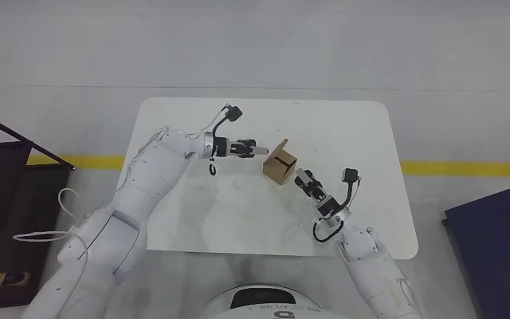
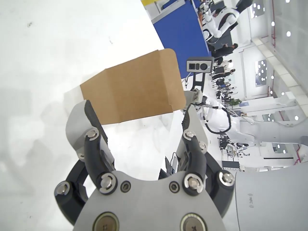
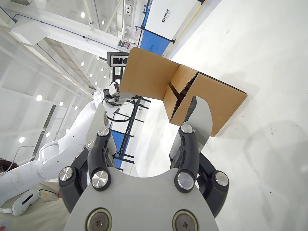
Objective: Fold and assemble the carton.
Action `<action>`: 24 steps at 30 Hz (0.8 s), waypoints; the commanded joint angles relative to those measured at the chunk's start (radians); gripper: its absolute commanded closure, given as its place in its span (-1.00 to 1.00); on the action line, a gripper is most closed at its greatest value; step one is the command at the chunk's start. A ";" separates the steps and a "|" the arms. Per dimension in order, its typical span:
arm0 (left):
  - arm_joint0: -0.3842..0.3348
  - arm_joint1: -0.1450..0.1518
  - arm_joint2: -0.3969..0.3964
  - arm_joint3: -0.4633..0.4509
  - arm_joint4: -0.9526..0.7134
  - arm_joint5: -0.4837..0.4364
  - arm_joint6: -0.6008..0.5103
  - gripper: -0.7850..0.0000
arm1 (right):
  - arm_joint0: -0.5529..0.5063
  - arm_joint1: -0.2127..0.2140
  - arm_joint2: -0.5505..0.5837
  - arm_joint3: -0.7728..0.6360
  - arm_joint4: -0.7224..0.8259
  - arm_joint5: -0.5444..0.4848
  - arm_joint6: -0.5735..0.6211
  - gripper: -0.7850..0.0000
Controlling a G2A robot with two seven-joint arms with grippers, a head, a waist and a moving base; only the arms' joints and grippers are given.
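Carton (image 1: 280,162): formed, base flaps (image 3: 179,92) meeting; lid flap (image 2: 168,73) awaiting tucking.
My left pincer (image 1: 260,148): gaping, ten o'clock.
My right pincer (image 1: 303,177): gaping, four o'clock.

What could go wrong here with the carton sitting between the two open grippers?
1. The carton rests ungripped on the table. The left gripper and the right gripper are both open, so a one-sided push could slide or tip it.
2. Its end flaps show gaps between them and may spring apart.
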 commanded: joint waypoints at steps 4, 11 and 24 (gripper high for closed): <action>-0.015 -0.002 -0.004 0.045 0.008 0.084 0.044 -0.06 | 0.013 0.000 -0.008 0.012 -0.008 -0.009 -0.013 -0.58; -0.031 -0.054 0.075 0.061 0.074 0.175 0.072 -0.38 | 0.048 -0.003 -0.026 0.052 -0.045 0.002 -0.062 -0.61; -0.095 -0.144 0.166 0.187 0.123 0.201 0.044 -0.40 | 0.087 -0.011 -0.052 0.135 0.012 -0.055 -0.104 -0.12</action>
